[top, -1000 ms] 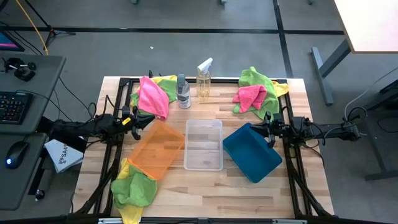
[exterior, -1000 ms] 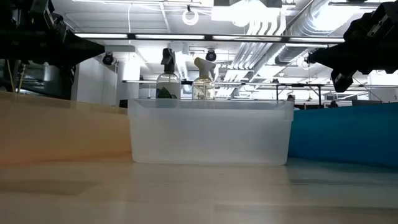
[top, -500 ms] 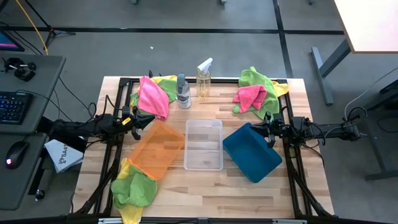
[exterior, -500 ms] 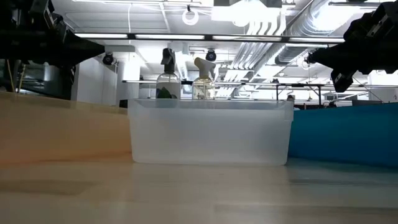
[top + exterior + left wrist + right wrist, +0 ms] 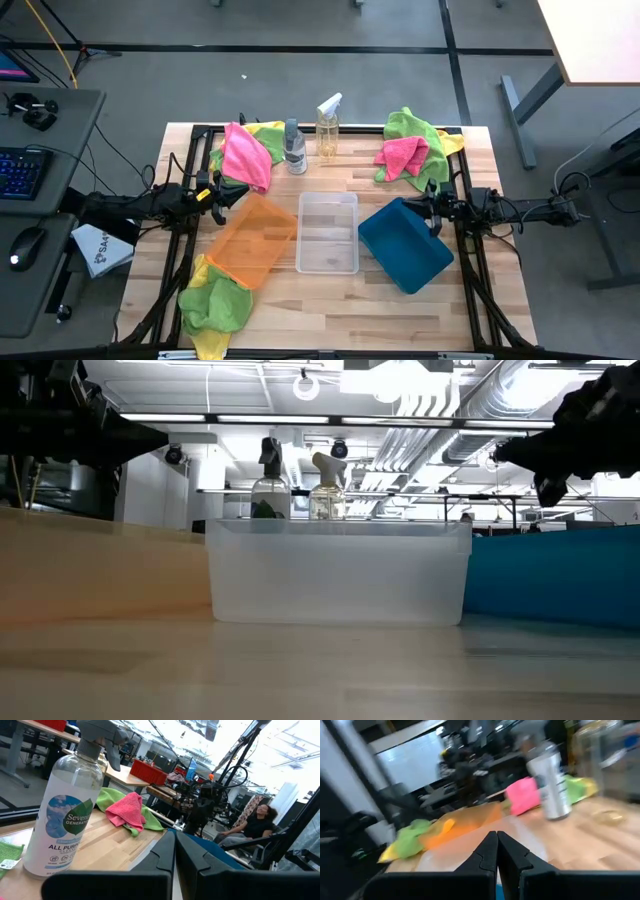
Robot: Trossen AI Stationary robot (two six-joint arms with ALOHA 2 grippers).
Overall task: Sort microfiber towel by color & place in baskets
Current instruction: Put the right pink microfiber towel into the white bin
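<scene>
No fuzzy microfiber towel sorted yet: the bright pink towel (image 5: 244,155) lies just above-right of the left end effector (image 5: 213,193) at frame left-centre, nearer that arm. The pink-on-green towel pile (image 5: 408,152) sits above the right end effector (image 5: 430,208). Both end effectors have fingers together, holding nothing. The translucent orange basket (image 5: 252,240), clear basket (image 5: 328,232) and teal basket (image 5: 404,245) look empty.

You have three rectangular plastic baskets, orange (image 5: 251,240), clear (image 5: 327,232) and teal (image 5: 405,245), two clear spray bottles (image 5: 294,148) (image 5: 328,128), and three heaps of fuzzy microfiber towels (image 5: 245,155) (image 5: 412,146) (image 5: 215,304).
</scene>
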